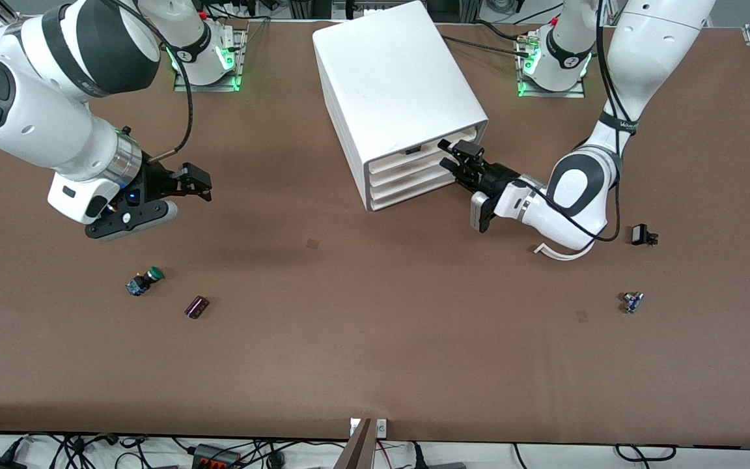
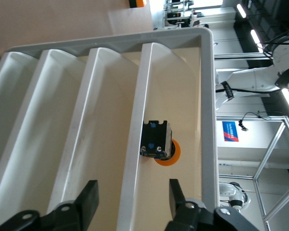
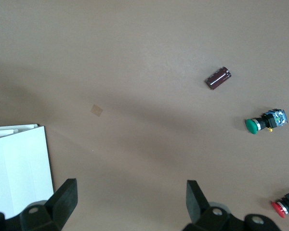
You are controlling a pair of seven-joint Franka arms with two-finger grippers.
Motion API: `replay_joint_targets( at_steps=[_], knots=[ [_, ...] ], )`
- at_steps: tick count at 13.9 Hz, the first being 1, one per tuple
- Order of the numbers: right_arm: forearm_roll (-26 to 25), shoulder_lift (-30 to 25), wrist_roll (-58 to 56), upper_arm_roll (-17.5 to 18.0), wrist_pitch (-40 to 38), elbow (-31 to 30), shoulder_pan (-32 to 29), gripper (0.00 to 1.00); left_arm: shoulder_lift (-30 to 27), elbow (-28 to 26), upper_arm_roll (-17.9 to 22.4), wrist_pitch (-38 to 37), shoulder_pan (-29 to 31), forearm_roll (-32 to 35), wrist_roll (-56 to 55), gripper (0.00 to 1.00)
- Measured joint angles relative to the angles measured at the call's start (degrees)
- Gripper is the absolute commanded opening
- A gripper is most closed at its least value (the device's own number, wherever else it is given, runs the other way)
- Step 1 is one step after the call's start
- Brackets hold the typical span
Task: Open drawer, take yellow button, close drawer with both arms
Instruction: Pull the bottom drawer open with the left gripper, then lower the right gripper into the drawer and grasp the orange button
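We see our right gripper (image 1: 194,181) hanging released over bare table (image 1: 349,339), waiting, with the green button (image 1: 146,280) and a dark capacitor (image 1: 196,307) below it. Our left gripper (image 1: 458,159), fingers (image 2: 89,199) spread, sits at the cabinet (image 1: 394,85) front; just ahead of it, the button (image 2: 160,143) lies in the drawer (image 2: 192,96).

Two glossy white jointed arms (image 1: 56,124) with black bands, black cables, black grippers (image 1: 196,182), green-lit bases.
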Motion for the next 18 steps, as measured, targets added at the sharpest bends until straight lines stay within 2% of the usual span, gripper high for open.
replay_joint_targets(
  at_steps=[2, 3, 6, 12, 18],
  knots=[
    [0.67, 0.30, 0.04, 0.07, 0.05, 0.53, 0.98, 1.00, 0.05, -2.59, -0.70, -0.14, -0.04, -2.42, 3.54, 0.20],
    [1.22, 0.64, 0.26, 0.09, 0.31, 1.05, 1.85, 1.00, 0.06, -3.40, -0.97, -0.14, -0.04, -2.82, 4.49, 0.14],
    [1.64, 2.46, 3.86, 0.20, 3.78, 2.88, 5.71, 1.00, 0.07, -3.89, -1.03, -0.14, 0.13, -3.12, 5.30, 0.05],
    [1.68, 4.03, 7.08, 0.27, 8.32, 3.71, 9.97, 1.00, 0.39, -3.24, -0.73, -0.12, 2.04, -3.03, 5.25, 0.03],
    [1.69, 5.33, 10.36, 0.36, 13.77, 3.75, 16.35, 1.00, 5.74, 4.59, -0.11, -1.74, 5.17, -1.92, 2.54, 0.04]
  ],
)
